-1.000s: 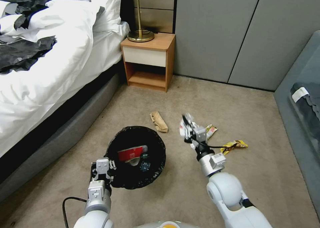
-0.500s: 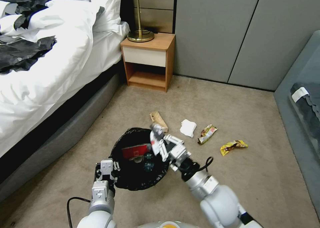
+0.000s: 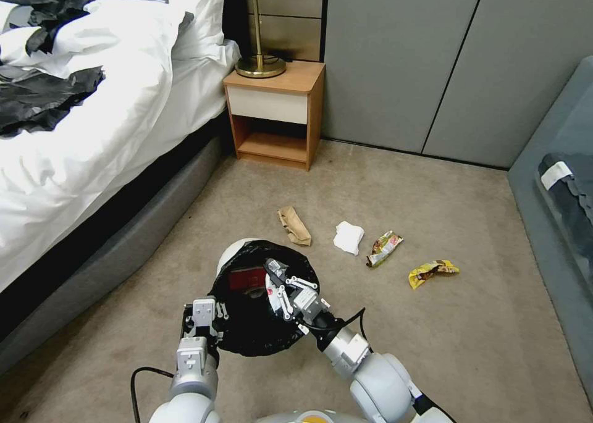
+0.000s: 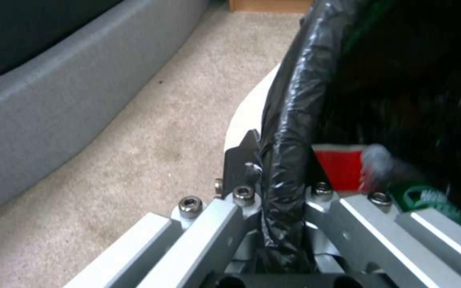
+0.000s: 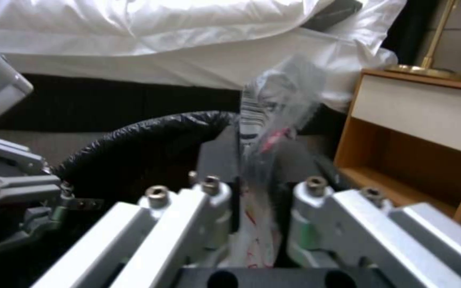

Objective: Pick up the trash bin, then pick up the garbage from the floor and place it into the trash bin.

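Observation:
My left gripper is shut on the left rim of the trash bin, a white bin with a black liner, held tilted above the carpet. A red carton and a green-labelled bottle lie inside it. Over the bin's mouth, my right gripper is opening to let go of a clear crumpled wrapper with red and black print. Garbage on the floor beyond the bin: a brown paper scrap, a white tissue, a snack wrapper and a yellow wrapper.
A bed with white bedding and a grey base runs along the left. A wooden nightstand with a brass lamp stands at the back. Grey cabinet doors close the far side, and a grey sofa is at the right.
My right gripper swung left from above the floor litter to over the bin's mouth, carrying the wrapper. The left gripper shifted right and tilted the bin, so its white wall now shows.

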Controlling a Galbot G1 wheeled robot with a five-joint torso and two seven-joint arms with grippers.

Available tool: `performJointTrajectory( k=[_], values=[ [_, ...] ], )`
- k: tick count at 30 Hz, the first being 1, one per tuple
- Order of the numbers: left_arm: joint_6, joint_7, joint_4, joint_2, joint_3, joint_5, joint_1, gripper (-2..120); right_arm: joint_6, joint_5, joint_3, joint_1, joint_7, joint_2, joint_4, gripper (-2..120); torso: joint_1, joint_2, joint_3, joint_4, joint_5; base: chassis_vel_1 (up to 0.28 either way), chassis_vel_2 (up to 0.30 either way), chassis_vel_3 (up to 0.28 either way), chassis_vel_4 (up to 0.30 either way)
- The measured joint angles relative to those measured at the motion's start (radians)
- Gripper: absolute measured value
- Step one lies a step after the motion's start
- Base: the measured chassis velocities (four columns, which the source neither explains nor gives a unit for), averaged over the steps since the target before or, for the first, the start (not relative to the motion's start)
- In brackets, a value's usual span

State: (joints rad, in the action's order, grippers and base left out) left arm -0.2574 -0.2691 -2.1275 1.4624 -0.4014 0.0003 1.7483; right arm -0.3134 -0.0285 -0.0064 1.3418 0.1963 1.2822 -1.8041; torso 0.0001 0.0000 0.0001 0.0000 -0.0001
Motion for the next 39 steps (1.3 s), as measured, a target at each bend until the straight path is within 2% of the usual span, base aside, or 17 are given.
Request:
performJointTrajectory(
  k=[2, 5, 6, 9, 10, 13, 16, 18, 19, 22, 25, 31, 35, 38, 39],
  values=[
    [0.0, -0.001, -0.001, 0.0, 0.002, 0.001, 0.002, 1, 0.002, 0.001, 0.0, 0.001, 0.0, -0.002, 0.001, 18, 0.0, 0.0, 0.0, 0.0, 0.0, 0.0, 0.0, 0.0, 0.0],
    [0.0, -0.001, -0.005, 0.001, 0.007, 0.003, 0.002, 1, 0.004, 0.001, 0.004, 0.008, 0.0, -0.005, 0.001, 32, 0.0, 0.0, 0.0, 0.0, 0.0001, 0.0, 0.0, 0.0, 0.0],
    [0.0, -0.001, -0.005, 0.001, 0.007, 0.003, 0.002, 1, 0.004, 0.001, 0.004, 0.008, 0.0, -0.005, 0.001, 32, 0.0, 0.0, 0.0, 0.0, 0.0001, 0.0, 0.0, 0.0, 0.0],
    [0.0, -0.002, -0.005, 0.003, 0.007, 0.003, -0.002, 1, 0.004, -0.008, 0.008, 0.018, 0.0, 0.001, -0.004, 48, 0.0, 0.0, 0.0, 0.0, 0.0001, 0.0, 0.0, 0.0, 0.0],
    [0.0, -0.002, -0.005, 0.003, 0.007, 0.003, -0.002, 1, 0.004, -0.008, 0.008, 0.018, 0.0, 0.001, -0.004, 48, 0.0, 0.0, 0.0, 0.0, 0.0001, 0.0, 0.0, 0.0, 0.0],
    [0.0, -0.003, -0.005, 0.005, 0.007, 0.004, -0.004, 1, 0.002, -0.019, 0.009, 0.027, 0.0, 0.004, -0.012, 64, 0.0, 0.0, 0.0, 0.0, 0.0001, 0.0, 0.0, 0.0, 0.0],
    [0.0, -0.003, -0.008, 0.006, 0.009, 0.005, -0.006, 1, -0.002, -0.029, 0.011, 0.03, 0.0, 0.003, -0.014, 71, 0.0, 0.0, 0.0, 0.0, 0.0001, 0.0, 0.0, 0.0, 0.0],
    [-0.001, -0.004, -0.013, 0.008, 0.009, 0.005, -0.01, 1, -0.007, -0.036, 0.015, 0.037, -0.001, 0.0, -0.02, 82, 0.0, 0.0, 0.0, -0.0001, 0.0, 0.0, 0.0, 0.0, 0.0],
    [-0.001, -0.004, -0.013, 0.008, 0.009, 0.005, -0.01, 1, -0.007, -0.036, 0.015, 0.037, -0.001, 0.0, -0.02, 82, 0.0, 0.0, 0.0, -0.0001, 0.0, 0.0, 0.0, 0.0, 0.0],
    [-0.002, -0.004, -0.013, 0.008, 0.009, 0.005, -0.011, 1, -0.012, -0.045, 0.016, 0.046, -0.001, 0.0, -0.027, 96, 0.0, 0.0, 0.0, 0.0, 0.0001, 0.0, 0.0, 0.0, 0.0],
    [-0.002, -0.004, -0.013, 0.009, 0.009, 0.006, -0.012, 1, -0.015, -0.053, 0.014, 0.053, -0.001, 0.003, -0.031, 100, 0.0, 0.0, 0.0, 0.0, 0.0001, 0.0, 0.0, 0.0, 0.0],
    [-0.002, -0.004, -0.014, 0.009, 0.008, 0.007, -0.012, 1, -0.021, -0.07, 0.015, 0.063, -0.001, -0.001, -0.055, 100, 0.0, 0.0, 0.0, 0.0, 0.0001, 0.0, 0.0, 0.0, 0.0],
    [-0.002, -0.004, -0.015, 0.009, 0.007, 0.007, -0.015, 1, -0.03, -0.095, 0.034, 0.073, -0.001, -0.003, -0.1, 100, 0.0, 0.0, 0.0, 0.0, 0.0001, 0.0, 0.0, 0.0, 0.0],
    [-0.002, -0.004, -0.008, 0.009, -0.002, 0.007, -0.023, 1, -0.037, -0.154, 0.074, 0.09, -0.017, 0.003, -0.207, 100, 0.0, 0.0, 0.0, 0.0001, 0.0, 0.0, 0.0, 0.0, 0.0],
    [-0.002, -0.004, -0.008, 0.009, -0.002, 0.007, -0.023, 1, -0.037, -0.154, 0.074, 0.09, -0.017, 0.003, -0.207, 100, 0.0, 0.0, 0.0, 0.0001, 0.0, 0.0, 0.0, 0.0, 0.0]
  ],
)
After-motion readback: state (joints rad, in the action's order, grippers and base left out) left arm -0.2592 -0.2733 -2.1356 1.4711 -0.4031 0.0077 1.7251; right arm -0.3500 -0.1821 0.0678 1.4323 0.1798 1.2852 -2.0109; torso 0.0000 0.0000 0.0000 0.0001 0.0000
